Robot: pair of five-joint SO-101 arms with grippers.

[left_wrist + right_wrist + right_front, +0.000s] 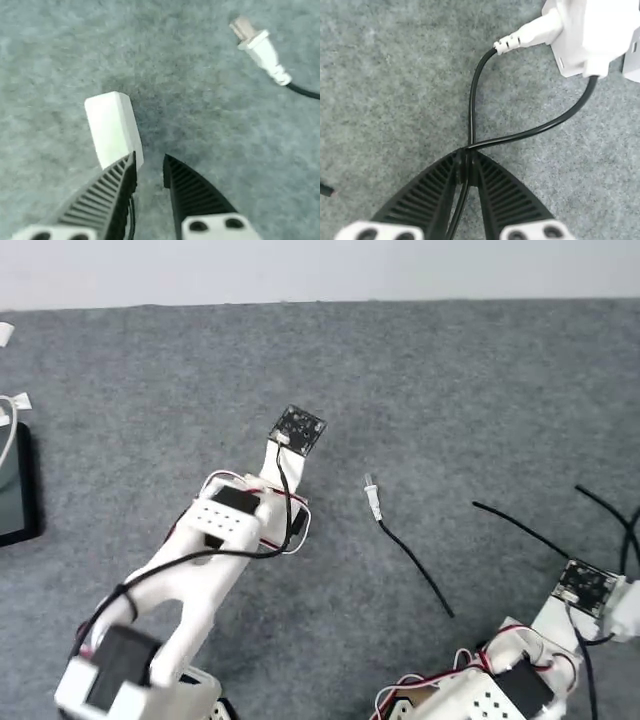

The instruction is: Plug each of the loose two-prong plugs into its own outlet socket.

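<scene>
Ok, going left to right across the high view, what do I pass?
Dark screen at the left edge → left arm → loose plug → right arm, whose fingers grip a black cable.

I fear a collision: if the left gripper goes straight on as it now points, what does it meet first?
Probably the grey mat itself. The white block lies just beside one finger, so that finger may graze it; the loose plug is off to the other side. Depth is unclear.
</scene>
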